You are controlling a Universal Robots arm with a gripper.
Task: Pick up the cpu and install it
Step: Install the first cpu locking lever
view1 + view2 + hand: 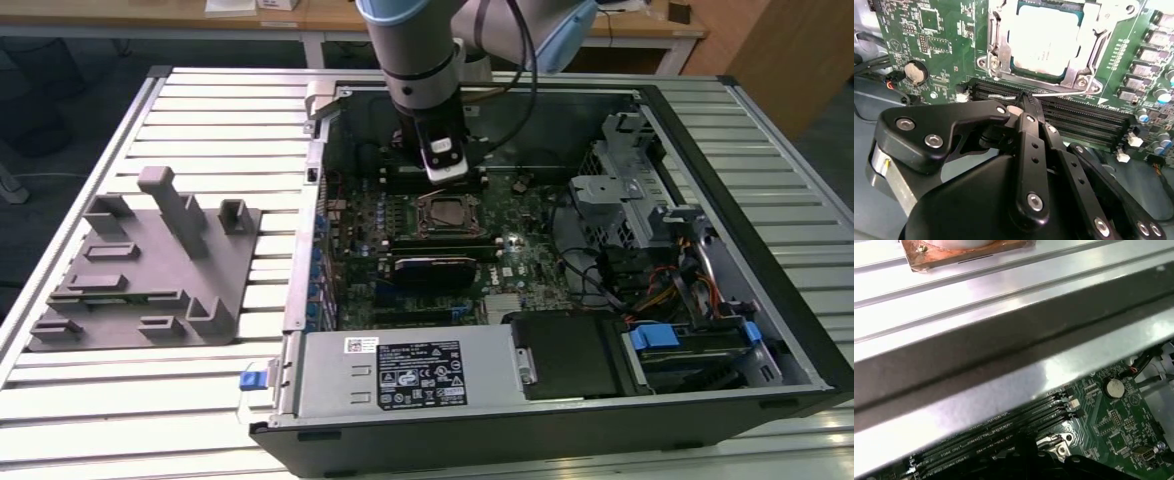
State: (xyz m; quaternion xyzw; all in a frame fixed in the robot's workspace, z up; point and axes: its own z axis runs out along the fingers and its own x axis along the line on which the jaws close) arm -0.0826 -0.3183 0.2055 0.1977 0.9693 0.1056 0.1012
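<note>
Where the arm reaches down into the open computer case (pixel 787 330), the cpu (pixel 1046 37) already lies in its socket on the green motherboard (pixel 929 45); in the second wrist view it is a thin square chip with a pale silver-white top and a darker rim, framed by the metal retention bracket (pixel 1081 75). The gripper (pixel 1024 102) hangs just beside the socket, over the black memory slots (pixel 1084 117), its fingers drawn together on nothing. In the exterior view the grey plastic block (pixel 147 265) sits on the slatted table (pixel 200 110), well apart from the case.

White printed labels (pixel 420 375) sit on the power supply, their text unreadable
</note>
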